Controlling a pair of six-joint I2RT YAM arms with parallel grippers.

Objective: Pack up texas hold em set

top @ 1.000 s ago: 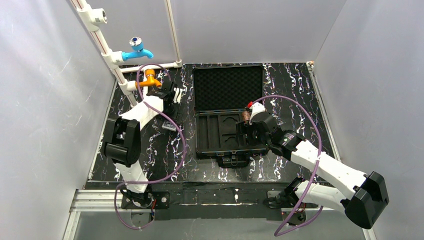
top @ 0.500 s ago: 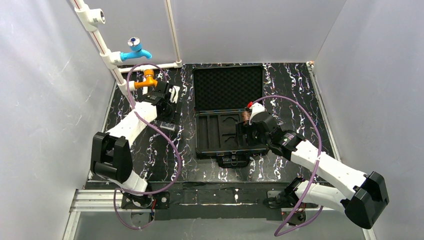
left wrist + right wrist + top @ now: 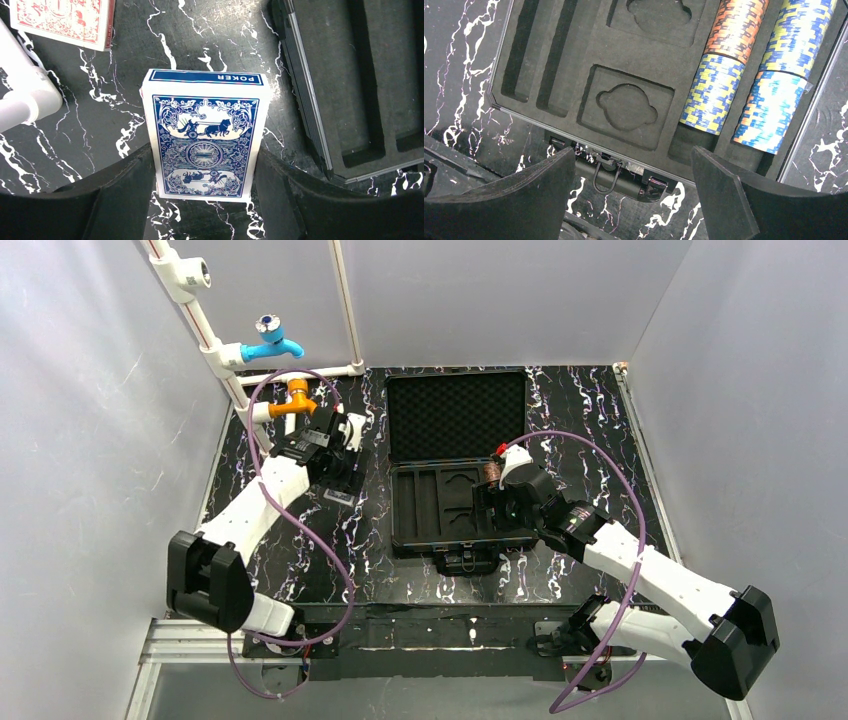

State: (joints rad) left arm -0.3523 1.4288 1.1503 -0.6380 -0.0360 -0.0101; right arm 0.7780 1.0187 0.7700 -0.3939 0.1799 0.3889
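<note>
Counter [image 3: 590, 400]: black, marbled. The briefcase [image 3: 455, 415] lies open mid-counter, with its foam lid on the far side and its slotted tray [image 3: 420, 505] toward the arm bases.

Right end effector [image 3: 633, 150]: spread wide, holding nothing, hanging over the near right part of the tray.

Chip rolls [image 3: 724, 95]: seated in the two right-hand channels. The two card wells [image 3: 626, 105] at mid-tray are both bare.

Left end effector [image 3: 204, 150]: left of the case, part-open and clamped on the blue deck [image 3: 205, 115] across its long edges. The deck's lower half sits between the fingers and its "POKER" end juts past the tips. Cannot tell whether the deck is clear of the counter.

Red deck [image 3: 60, 20]: flat on the counter beyond the blue one, apart from it, near the white pipe [image 3: 25, 100].

Step in hand, as I read it: carry the blue deck across and seat it in a card well.

To do it well:
- Keep the squeeze even. The box is slick and only half engaged, so a tilt could let it pivot.
- Raise it above the tray wall before crossing, not sliding over the rim.
- Turn the wrist so the deck's outline matches the well's.
- Favour the far well, or have the right arm back off first, since it hangs close to the near one.
- Lower the deck level until the foam takes it, then release.
- If one corner rides up on the foam lip, press it flat.
</note>
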